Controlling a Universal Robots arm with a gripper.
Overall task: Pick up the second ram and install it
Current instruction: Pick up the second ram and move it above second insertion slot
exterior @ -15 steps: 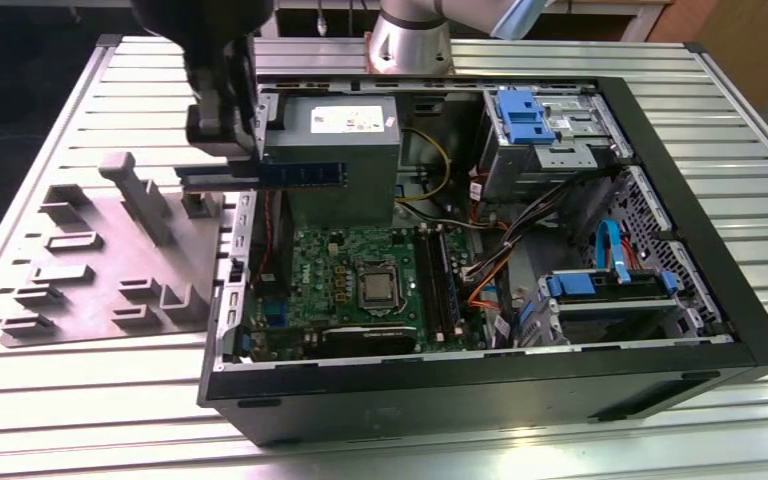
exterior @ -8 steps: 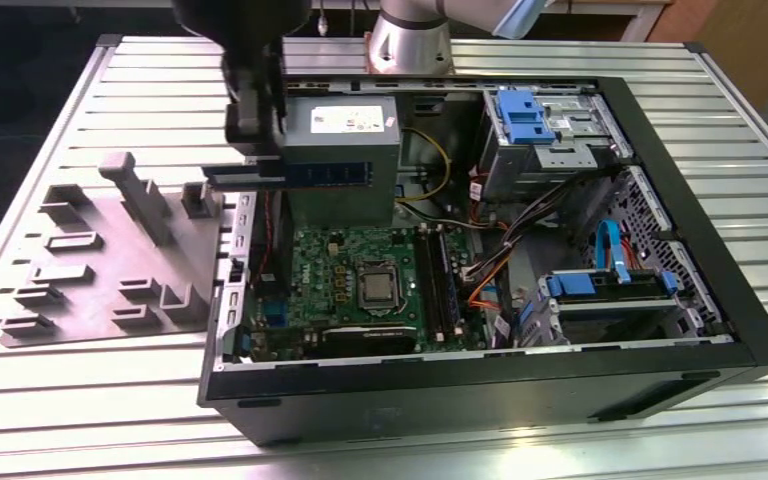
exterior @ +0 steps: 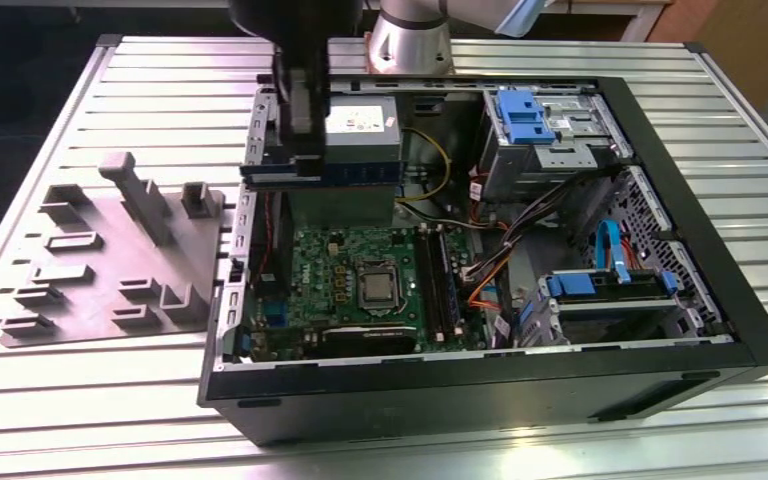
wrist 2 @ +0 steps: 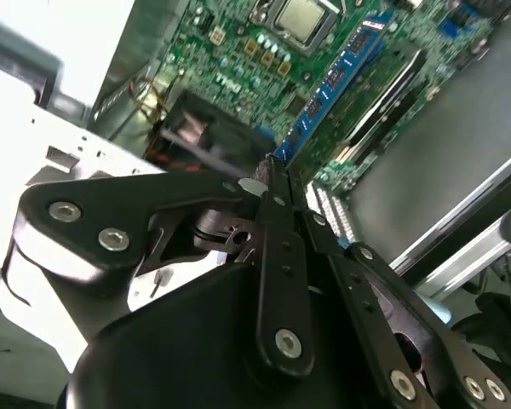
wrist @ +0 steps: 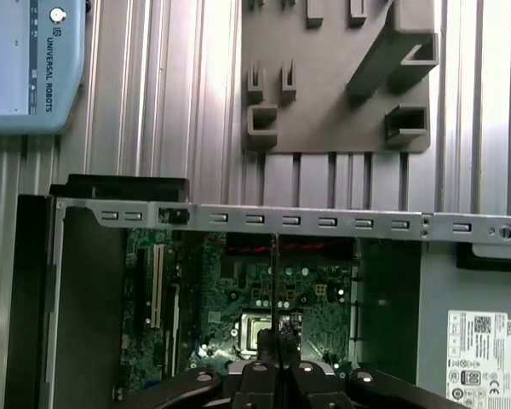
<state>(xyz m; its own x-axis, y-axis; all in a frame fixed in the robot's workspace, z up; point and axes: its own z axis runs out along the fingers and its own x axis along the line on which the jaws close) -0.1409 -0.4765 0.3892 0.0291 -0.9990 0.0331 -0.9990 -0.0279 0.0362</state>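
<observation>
My gripper is shut on the second ram, a long blue-green strip held level and on edge above the open computer case. It hangs over the gap between the power supply and the green motherboard. In the second wrist view the ram runs out sideways from the closed fingertips over the board. In the first wrist view it is a thin edge-on line rising from the gripper, above the CPU socket.
The black case lies open on a slatted metal table. The memory slots run beside the CPU socket. Drive cages with blue clips and loose cables fill the exterior view's right. A grey fixture tray sits on the left.
</observation>
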